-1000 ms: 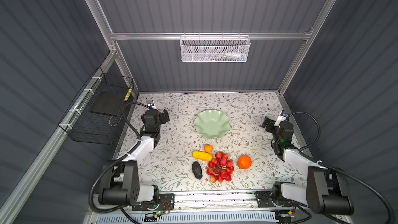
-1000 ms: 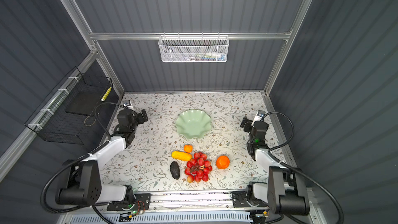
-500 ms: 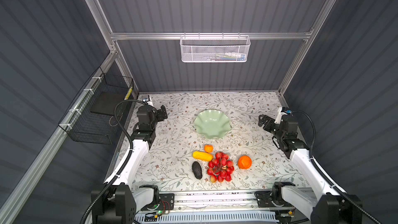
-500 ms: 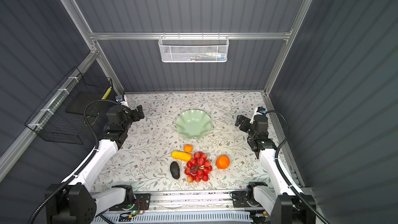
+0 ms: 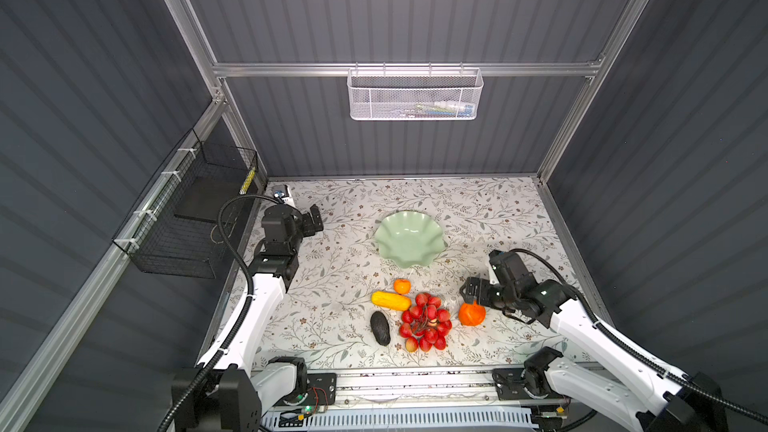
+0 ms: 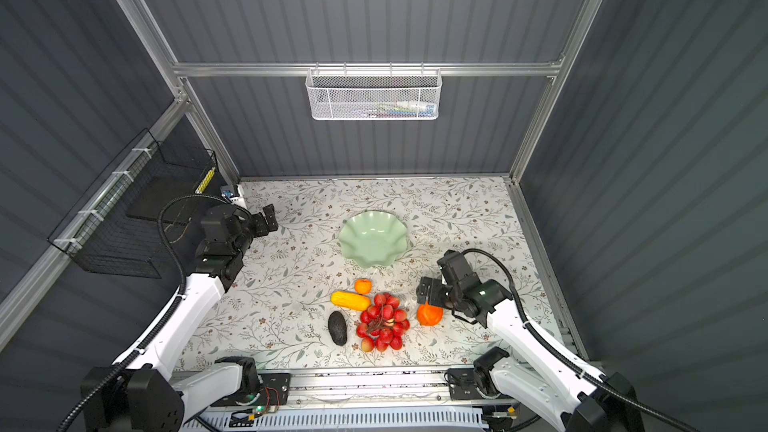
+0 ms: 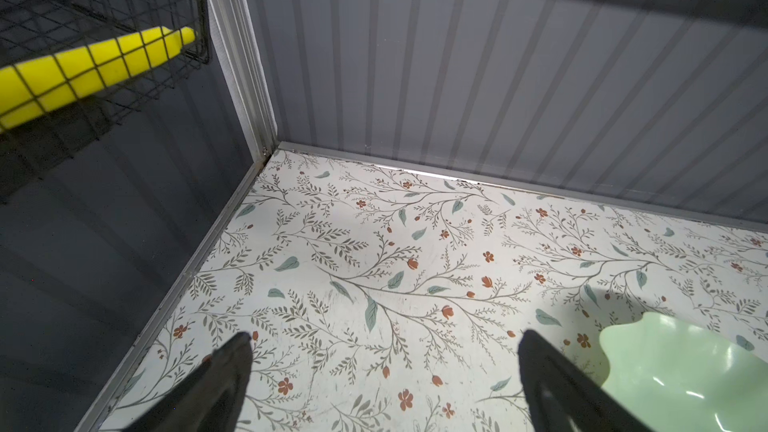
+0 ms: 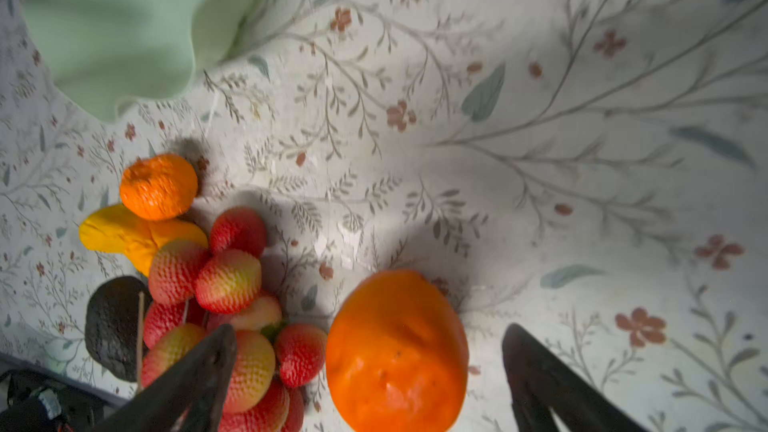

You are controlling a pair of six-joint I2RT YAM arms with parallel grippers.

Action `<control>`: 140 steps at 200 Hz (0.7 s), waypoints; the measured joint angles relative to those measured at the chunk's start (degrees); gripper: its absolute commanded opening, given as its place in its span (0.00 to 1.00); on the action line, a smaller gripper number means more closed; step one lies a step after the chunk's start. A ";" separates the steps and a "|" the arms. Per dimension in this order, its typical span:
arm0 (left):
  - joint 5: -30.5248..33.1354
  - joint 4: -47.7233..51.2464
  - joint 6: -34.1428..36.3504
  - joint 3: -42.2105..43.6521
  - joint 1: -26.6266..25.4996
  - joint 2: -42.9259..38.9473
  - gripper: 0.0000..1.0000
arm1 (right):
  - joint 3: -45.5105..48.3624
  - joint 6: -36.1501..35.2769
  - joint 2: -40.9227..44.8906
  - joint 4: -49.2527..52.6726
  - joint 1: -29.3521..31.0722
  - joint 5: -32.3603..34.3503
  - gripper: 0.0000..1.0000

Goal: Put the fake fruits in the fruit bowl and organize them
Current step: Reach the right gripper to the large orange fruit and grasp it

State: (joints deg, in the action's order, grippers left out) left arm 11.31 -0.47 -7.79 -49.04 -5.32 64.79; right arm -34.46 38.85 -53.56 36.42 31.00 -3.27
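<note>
In both top views, my left pincer (image 5: 313,220) is hovering wide open near the far left corner of the desk (image 5: 332,268), well apart from the fruit. My right pincer (image 5: 471,290) is hanging open just beside the big orange (image 5: 471,315), on its bowl side. The fruit bowl (image 5: 409,238) is sitting mid-desk, and the tangerine (image 5: 402,286), yellow oblong fruit (image 5: 390,301), avocado (image 5: 380,328) and red cluster (image 5: 426,324) are lying bunched outside it, on the near side. Left wrist view: my spread fingers (image 7: 232,371) are framing floral desk, with the bowl's rim peeking in beside one. Right wrist view: the orange is showing between my parted fingers (image 8: 536,367), with neither touching it.
</note>
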 measured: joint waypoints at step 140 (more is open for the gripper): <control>0.61 0.98 -0.48 0.00 0.00 -0.68 1.00 | 3.28 8.33 -6.86 -3.04 5.95 0.46 0.55</control>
State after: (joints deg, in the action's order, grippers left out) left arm 11.92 0.51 -8.27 -49.04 -5.32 64.12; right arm -31.18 47.18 -60.42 33.39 36.95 -2.81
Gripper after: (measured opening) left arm 0.996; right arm 0.657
